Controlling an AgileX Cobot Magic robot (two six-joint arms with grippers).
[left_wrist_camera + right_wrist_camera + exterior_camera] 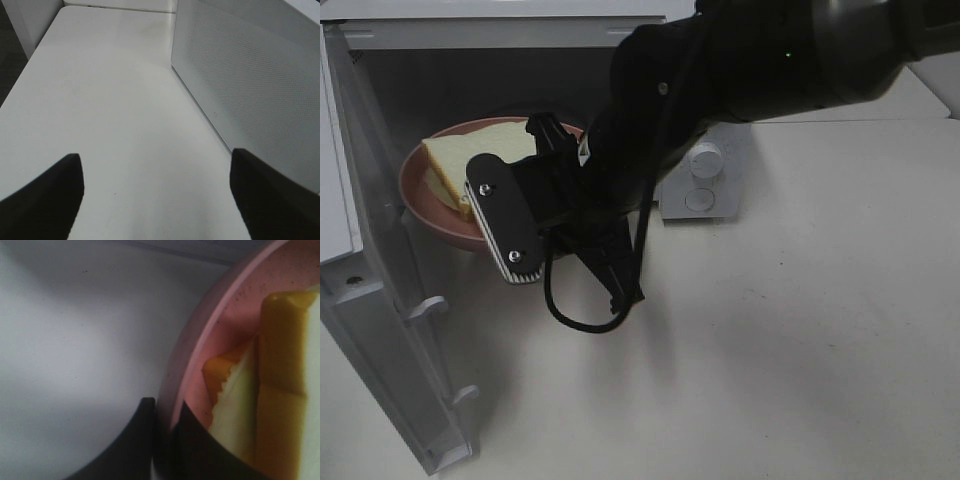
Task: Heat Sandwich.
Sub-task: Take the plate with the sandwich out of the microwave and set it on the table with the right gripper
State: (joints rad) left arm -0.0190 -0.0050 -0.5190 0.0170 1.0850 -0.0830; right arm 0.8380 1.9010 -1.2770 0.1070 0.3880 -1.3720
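The sandwich [470, 160], pale yellow and white, lies on a round pink plate [425, 205] in the mouth of the open microwave [470, 30]. My right arm reaches across from the right, and its gripper [164, 440] is shut on the plate's rim [195, 350]. One finger is outside the rim and one inside, next to the sandwich [280, 390]. In the exterior view the arm's wrist hides the near side of the plate. I cannot tell whether the plate rests on the oven floor. My left gripper [157, 200] is open over bare white table, holding nothing.
The microwave door [390, 330] stands swung open at the left, reaching toward the table's front. Its knob panel [705, 170] shows behind my right arm. In the left wrist view a perforated grey microwave wall [250, 75] runs along one side of the white table [110, 100].
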